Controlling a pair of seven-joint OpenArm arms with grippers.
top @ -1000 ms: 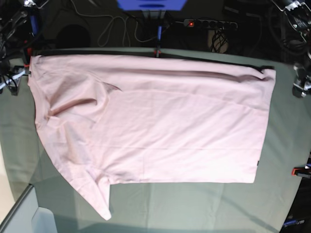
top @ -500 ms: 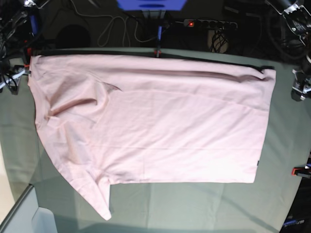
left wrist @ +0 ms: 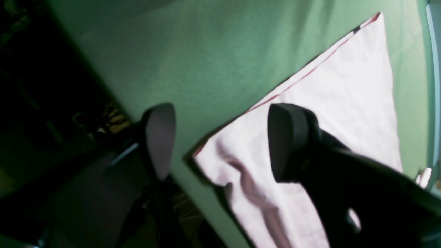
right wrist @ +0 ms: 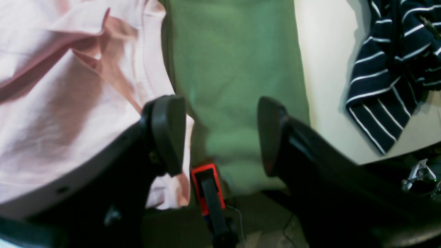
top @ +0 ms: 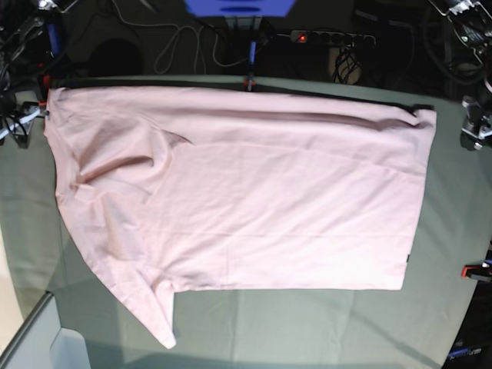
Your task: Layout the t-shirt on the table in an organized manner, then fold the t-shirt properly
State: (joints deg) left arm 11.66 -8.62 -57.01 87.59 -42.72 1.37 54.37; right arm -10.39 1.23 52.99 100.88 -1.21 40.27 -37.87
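The left claw [left wrist: 220,141] hangs above the worktop [left wrist: 213,58] with its jaws apart and nothing between them; one finger sits over bare green cloth, the other over a corner of the t-shirt [left wrist: 337,113]. The right claw [right wrist: 217,134] is likewise spread wide and empty, over a green strip beside the shirt's rumpled edge, with a red-orange clamp [right wrist: 206,186] just below.

The t-shirt [top: 254,200] lies spread flat across the worktop [top: 307,323], pale pink and plain side up, with no lettering showing. One sleeve points toward the near left corner, and folds gather near the collar. Its far edge runs along the worktop's far rim. Bare cloth lies open along the near side and at the right end.
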